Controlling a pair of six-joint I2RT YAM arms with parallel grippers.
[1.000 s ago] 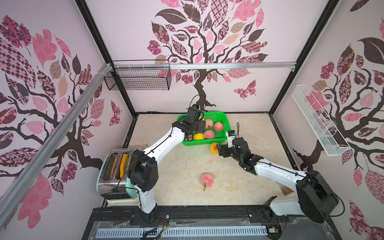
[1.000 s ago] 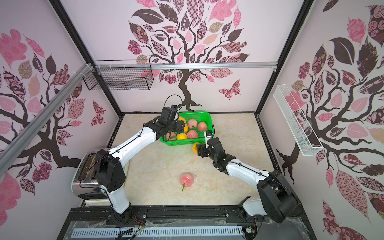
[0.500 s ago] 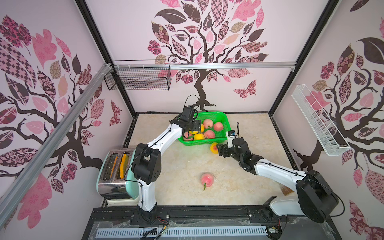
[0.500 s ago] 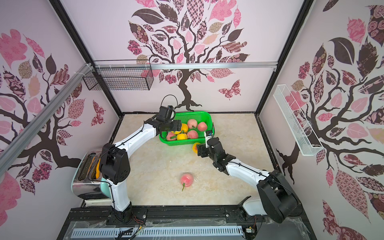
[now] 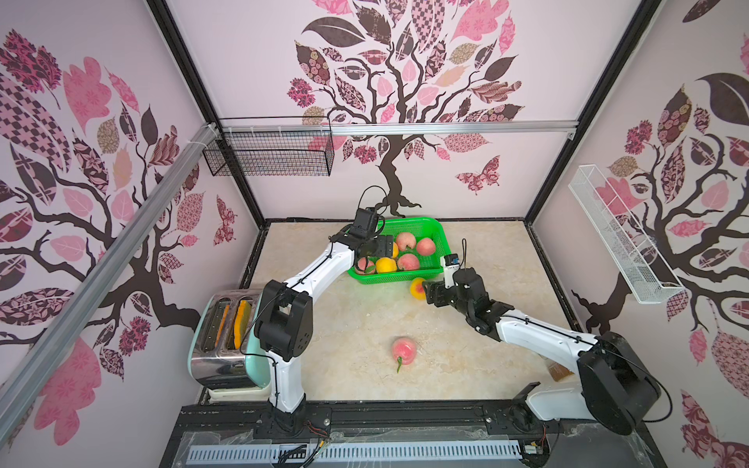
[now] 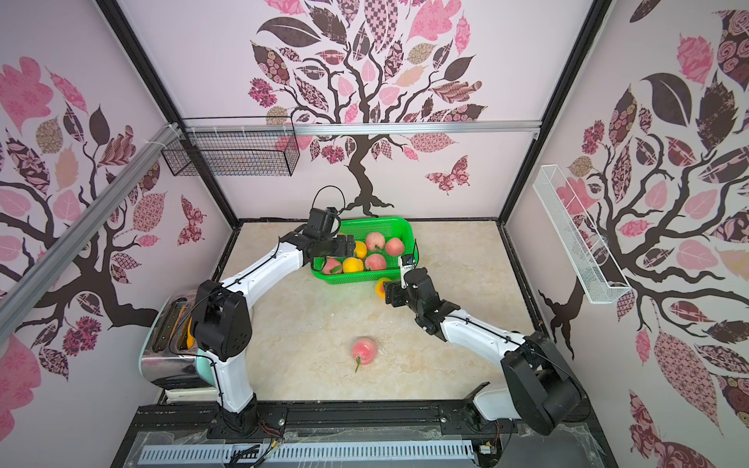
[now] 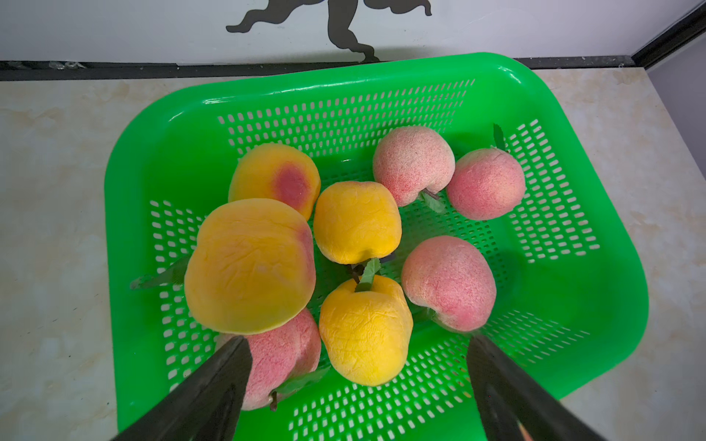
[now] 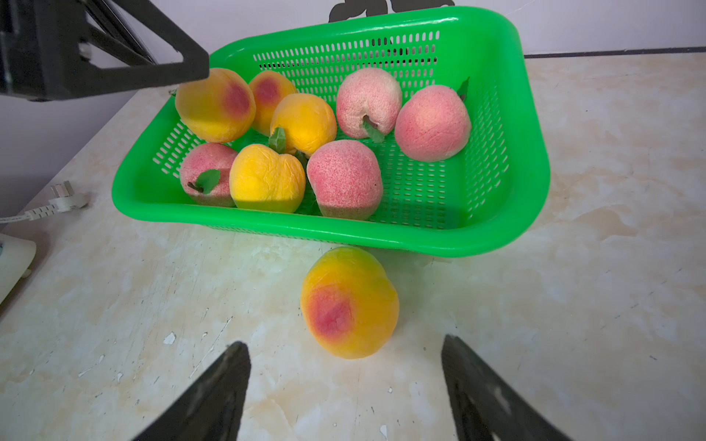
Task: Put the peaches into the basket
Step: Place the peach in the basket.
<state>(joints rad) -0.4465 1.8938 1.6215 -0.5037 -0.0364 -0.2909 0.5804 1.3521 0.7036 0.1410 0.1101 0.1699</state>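
Desk [image 5: 324, 324] is carrying the green basket [image 5: 393, 278] at the middle of its back edge, and I'm counting eight peaches sitting in it already.

Left gripper [image 7: 355, 339] is hanging over the basket's left end with its jaws spread wide, pinching nothing. Right gripper [image 8: 344, 341] is hovering above the desk just in front of the basket, jaws also spread and empty, pointing at the loose yellow peach [image 8: 349, 301] that's lying just beside the basket's front wall.

Now the stuff I'm worrying about. The big yellow peach [image 7: 250, 267] is looking perched on a pink peach [image 7: 282, 355] right by the left wall, with a left finger against it in the right wrist view. Pulling out sloppily is probably knocking it over the rim. On the right, closing off-centre is likely squirting that round fruit away or shoving the basket. Both arms are crowding one spot too.

Last pink peach [image 5: 404, 350] is waiting alone toward the middle of the front edge.
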